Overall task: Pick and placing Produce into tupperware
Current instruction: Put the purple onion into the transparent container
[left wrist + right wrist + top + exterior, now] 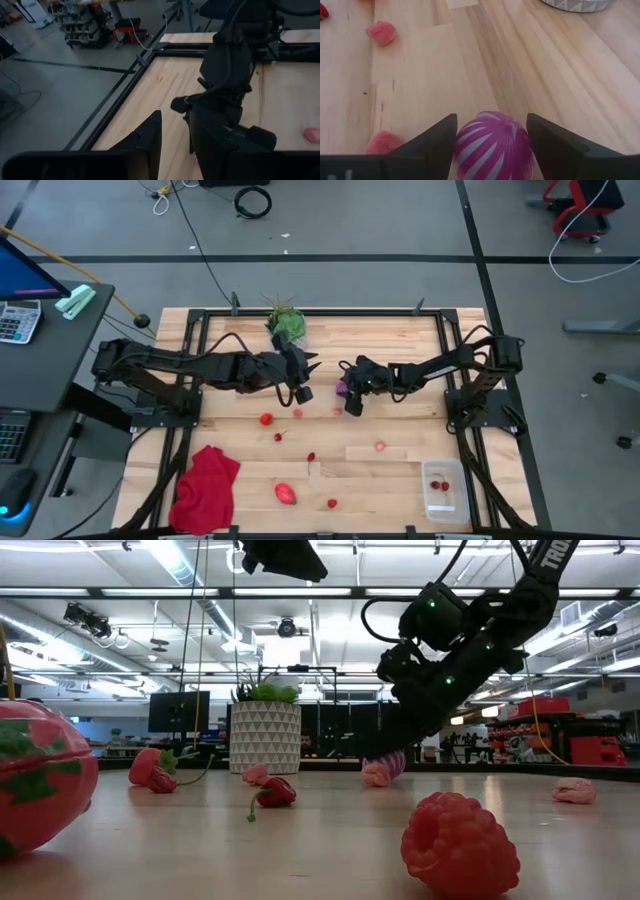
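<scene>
The purple ribbed ball (492, 146) rests on the table near its middle, also visible from above (342, 388) and low down (385, 768). My right gripper (491, 131) slants down over it, open, one finger on each side. My left gripper (300, 388) hangs open higher up, just left of it, holding nothing. Small red berries (266, 419) (311, 456) lie scattered on the wood, and the red-pink oval piece (287, 494) lies near the front edge. The clear tupperware (455, 505) stands at the front right with a few berries inside. My right gripper's fingers (440, 140) stand close against the ball's two opposite sides (462, 142), coming slanting down from the table's right. Whether they touch the ball I cannot tell. The ball sits on the table.
A green plant in a white patterned pot (285, 322) stands at the far edge behind both grippers. A red cloth (205, 488) lies at the front left. A raspberry (460, 845) lies close to the low camera. A small pink berry lies on the wood between the ball and the tupperware.
</scene>
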